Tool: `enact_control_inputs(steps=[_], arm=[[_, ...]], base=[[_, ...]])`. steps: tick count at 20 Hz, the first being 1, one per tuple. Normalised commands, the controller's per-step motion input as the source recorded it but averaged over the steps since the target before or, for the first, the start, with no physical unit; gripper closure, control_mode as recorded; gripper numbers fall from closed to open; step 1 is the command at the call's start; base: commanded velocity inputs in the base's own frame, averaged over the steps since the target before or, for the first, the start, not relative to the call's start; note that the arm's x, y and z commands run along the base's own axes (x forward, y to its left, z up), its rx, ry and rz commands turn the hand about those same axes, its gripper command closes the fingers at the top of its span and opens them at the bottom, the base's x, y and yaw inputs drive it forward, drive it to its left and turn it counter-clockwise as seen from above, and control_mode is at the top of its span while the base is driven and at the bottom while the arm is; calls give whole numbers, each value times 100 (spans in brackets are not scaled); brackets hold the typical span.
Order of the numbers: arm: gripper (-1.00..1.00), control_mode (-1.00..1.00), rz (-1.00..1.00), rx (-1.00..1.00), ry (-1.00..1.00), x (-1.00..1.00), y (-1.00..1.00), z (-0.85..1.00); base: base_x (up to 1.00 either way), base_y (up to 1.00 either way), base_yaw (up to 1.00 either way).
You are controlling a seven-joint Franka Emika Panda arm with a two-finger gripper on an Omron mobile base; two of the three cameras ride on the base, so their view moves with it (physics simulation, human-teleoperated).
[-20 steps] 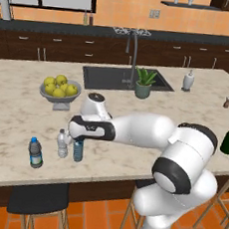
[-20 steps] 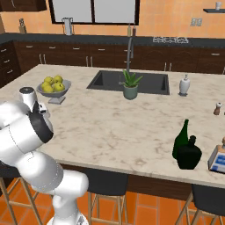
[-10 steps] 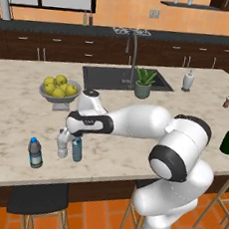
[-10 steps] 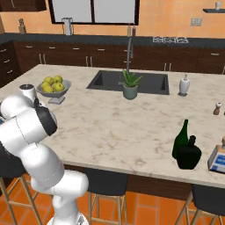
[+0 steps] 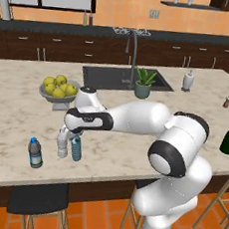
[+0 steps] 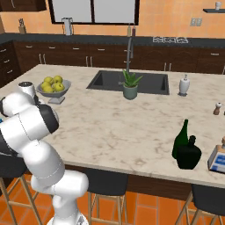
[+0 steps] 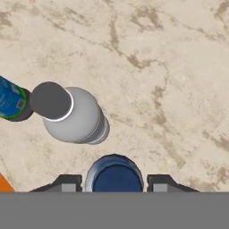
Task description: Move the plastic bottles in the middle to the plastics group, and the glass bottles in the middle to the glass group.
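Down at the near left edge of the surface [image 5: 15,126] there are three small plastic bottles: the stout dark-labelled one [image 5: 35,152], the clear grey-capped one [image 5: 63,143] and the slim blue water bottle [image 5: 76,148], which sits just right of the clear one. The gripper [image 7: 114,182] hangs right over that blue cap with its fingers apart, not touching as far as I can tell, though the hand hides the bottle tops from the base cameras. Over at the right there are two dark green glass bottles [image 6: 186,148] overlapping each other, hard to separate, and far back one fruit bowl [image 5: 58,89] and one potted plant [image 5: 142,84].
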Motion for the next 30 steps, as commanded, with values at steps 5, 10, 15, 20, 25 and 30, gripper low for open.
enact_control_inputs(steps=[5,10,15,20,25,30], arm=[[-100,-100,0,0,0,-3,0,0],[-100,-100,-1,0,0,-7,0,7],[-100,-100,-2,0,0,-18,-3,30],[-100,-100,-4,0,-6,-36,-12,38],[-100,-100,-11,1,-4,-31,-59,50],[-100,-100,-19,4,0,-9,-91,41]], base=[[0,0,0],[0,0,0],[0,0,0],[0,0,0],[0,0,0],[0,0,0]])
